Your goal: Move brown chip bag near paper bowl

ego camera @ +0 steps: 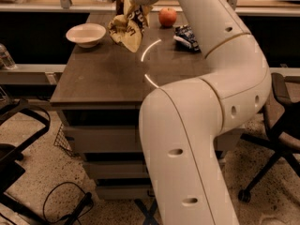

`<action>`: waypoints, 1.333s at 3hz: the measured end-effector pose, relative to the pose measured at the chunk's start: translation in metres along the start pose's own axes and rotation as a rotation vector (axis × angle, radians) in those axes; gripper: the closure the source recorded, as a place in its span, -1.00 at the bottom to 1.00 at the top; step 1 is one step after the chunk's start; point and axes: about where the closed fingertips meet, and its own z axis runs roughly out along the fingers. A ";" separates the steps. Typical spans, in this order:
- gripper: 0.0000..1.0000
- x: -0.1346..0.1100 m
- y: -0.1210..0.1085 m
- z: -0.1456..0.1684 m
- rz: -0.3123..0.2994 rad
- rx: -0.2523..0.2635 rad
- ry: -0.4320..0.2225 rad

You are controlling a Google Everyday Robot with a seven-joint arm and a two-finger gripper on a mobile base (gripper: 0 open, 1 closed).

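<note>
The brown chip bag point(127, 28) is wrinkled, brown and tan-yellow, and hangs above the far part of the table. My gripper point(136, 3) is opening at the bag's top to let it go, just right of the paper bowl point(86, 34). The bowl is cream-white and stands at the table's far left corner. A small gap shows between the bag and the bowl's rim.
A red apple point(167, 17) sits at the far edge and a dark blue snack bag point(187, 36) lies right of it. My large white arm point(206, 107) covers the table's point(103, 74) right side. Office chairs stand at left point(14, 139) and right point(281, 125). A cable point(65, 205) lies on the floor.
</note>
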 end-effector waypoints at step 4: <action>-1.00 0.002 0.004 0.018 -0.002 -0.008 0.016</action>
